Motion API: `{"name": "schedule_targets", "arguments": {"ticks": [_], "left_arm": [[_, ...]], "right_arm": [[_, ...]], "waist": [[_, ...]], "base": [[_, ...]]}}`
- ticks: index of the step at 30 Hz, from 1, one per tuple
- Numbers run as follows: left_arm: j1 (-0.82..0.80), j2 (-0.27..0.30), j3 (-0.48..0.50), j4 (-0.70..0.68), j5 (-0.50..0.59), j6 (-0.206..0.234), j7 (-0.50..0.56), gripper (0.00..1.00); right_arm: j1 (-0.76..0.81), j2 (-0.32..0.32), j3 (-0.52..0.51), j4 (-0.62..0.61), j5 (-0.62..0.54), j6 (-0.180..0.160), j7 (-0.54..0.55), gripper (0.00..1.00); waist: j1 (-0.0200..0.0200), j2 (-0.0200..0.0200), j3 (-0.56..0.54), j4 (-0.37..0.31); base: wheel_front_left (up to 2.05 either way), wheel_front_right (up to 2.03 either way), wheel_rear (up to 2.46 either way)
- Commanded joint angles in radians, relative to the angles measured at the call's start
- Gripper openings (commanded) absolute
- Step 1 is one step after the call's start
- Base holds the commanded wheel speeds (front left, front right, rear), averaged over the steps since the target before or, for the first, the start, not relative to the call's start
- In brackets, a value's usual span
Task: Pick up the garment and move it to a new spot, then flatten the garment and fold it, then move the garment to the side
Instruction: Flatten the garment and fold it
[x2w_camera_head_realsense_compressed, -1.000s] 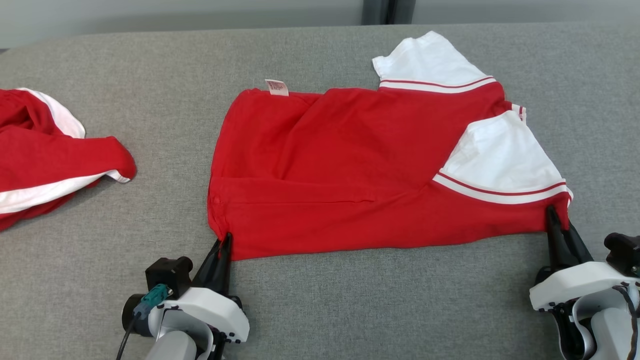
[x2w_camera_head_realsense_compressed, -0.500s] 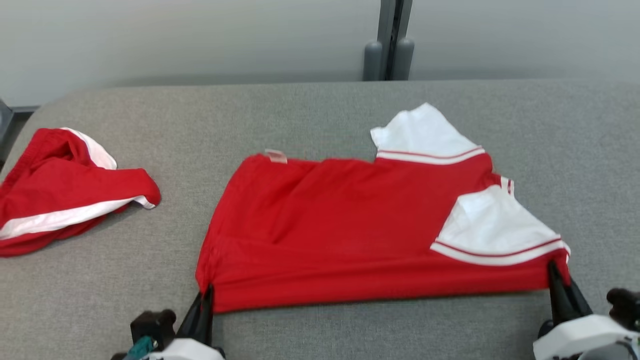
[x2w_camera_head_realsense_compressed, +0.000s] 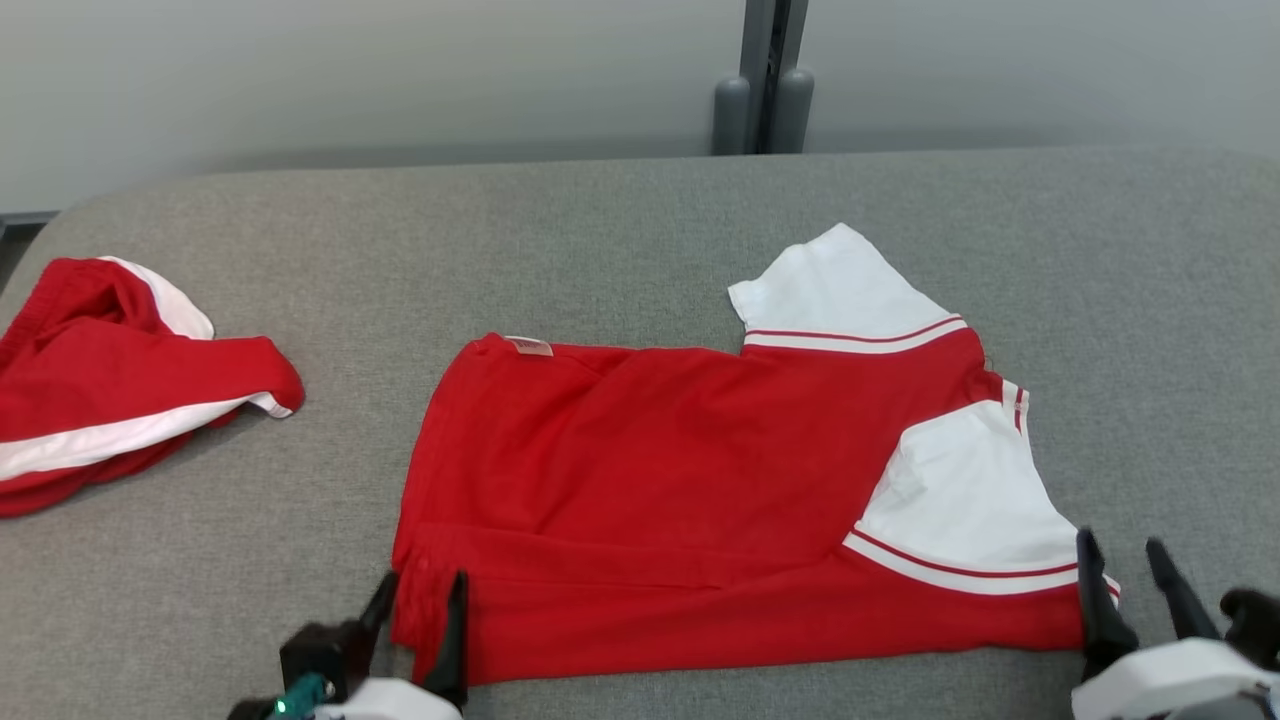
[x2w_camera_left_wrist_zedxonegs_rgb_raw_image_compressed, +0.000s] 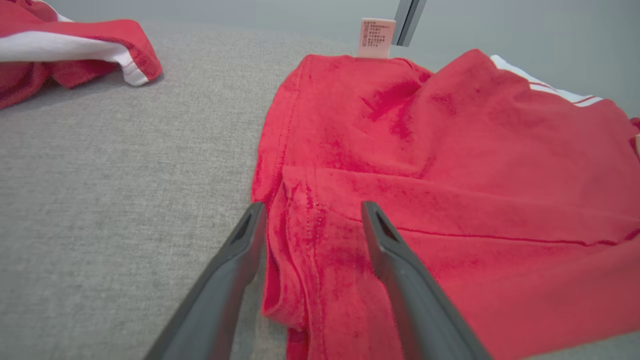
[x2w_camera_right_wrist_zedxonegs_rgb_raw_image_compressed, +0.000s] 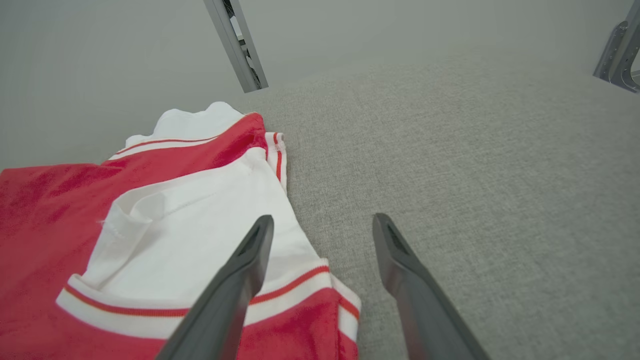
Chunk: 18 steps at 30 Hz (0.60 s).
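Observation:
The garment (x2w_camera_head_realsense_compressed: 690, 500) is a red shirt with white sleeves, lying folded lengthwise on the grey padded table (x2w_camera_head_realsense_compressed: 600, 250), with a label at its far left corner. My left gripper (x2w_camera_head_realsense_compressed: 425, 585) stands open over the shirt's near left corner; in the left wrist view its fingers (x2w_camera_left_wrist_zedxonegs_rgb_raw_image_compressed: 240, 260) straddle the bunched red hem (x2w_camera_left_wrist_zedxonegs_rgb_raw_image_compressed: 300, 270). At the near right corner my right gripper (x2w_camera_head_realsense_compressed: 1120, 555) is open too. In the right wrist view its left finger (x2w_camera_right_wrist_zedxonegs_rgb_raw_image_compressed: 240, 280) lies over the white sleeve (x2w_camera_right_wrist_zedxonegs_rgb_raw_image_compressed: 200, 225) and the right one over bare table.
A second red and white garment (x2w_camera_head_realsense_compressed: 110, 390) lies crumpled at the table's left edge. A grey wall with a metal post (x2w_camera_head_realsense_compressed: 765, 75) stands behind the table. Bare grey surface stretches to the right of the shirt (x2w_camera_right_wrist_zedxonegs_rgb_raw_image_compressed: 475, 175).
Both grippers have opened and let go of the shirt's near corners, which now rest on the table. The head camera tilted up, so more wall shows.

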Motion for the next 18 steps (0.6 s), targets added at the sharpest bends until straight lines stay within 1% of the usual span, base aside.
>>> {"name": "schedule_targets", "arguments": {"ticks": [1, 3, 6, 9, 13, 18], "left_arm": [[-0.027, 0.005, 0.011, -0.011, 0.007, 0.013, -0.002, 1.0], [-0.069, 0.005, 0.019, -0.021, 0.002, 0.024, -0.002, 1.0], [-0.157, 0.005, 0.018, 0.011, 0.018, 0.03, -0.002, 1.0], [-0.265, 0.006, 0.01, 0.091, 0.02, 0.025, 0.001, 1.0], [-0.424, 0.016, 0.005, 0.21, 0.022, 0.015, 0.052, 1.0], [-0.564, 0.029, 0.021, 0.338, -0.006, 0.007, 0.14, 1.0]], "right_arm": [[-0.022, -0.011, -0.008, -0.007, -0.007, 0.0, 0.0, 1.0], [-0.053, -0.012, -0.013, -0.014, -0.022, 0.0, 0.0, 1.0], [-0.107, -0.017, -0.007, -0.012, -0.046, 0.0, 0.0, 1.0], [-0.161, -0.022, 0.024, -0.001, -0.064, 0.0, 0.0, 1.0], [-0.227, -0.021, 0.071, 0.014, -0.073, 0.0, 0.0, 1.0], [-0.282, -0.017, 0.137, 0.019, -0.073, 0.0, 0.0, 1.0]], "waist": [[0.0, 0.0, 0.017, -0.007], [0.0, 0.0, 0.032, -0.01], [0.0, 0.0, 0.048, -0.012], [0.0, 0.0, 0.062, -0.016], [0.0, 0.0, 0.082, -0.026], [0.0, 0.0, 0.113, -0.048]], "base": [[0.0, 0.0, 0.0], [0.0, 0.0, 0.0], [0.0, 0.0, 0.0], [0.0, 0.0, 0.0], [0.0, 0.0, 0.0], [0.0, 0.0, 0.0]]}}
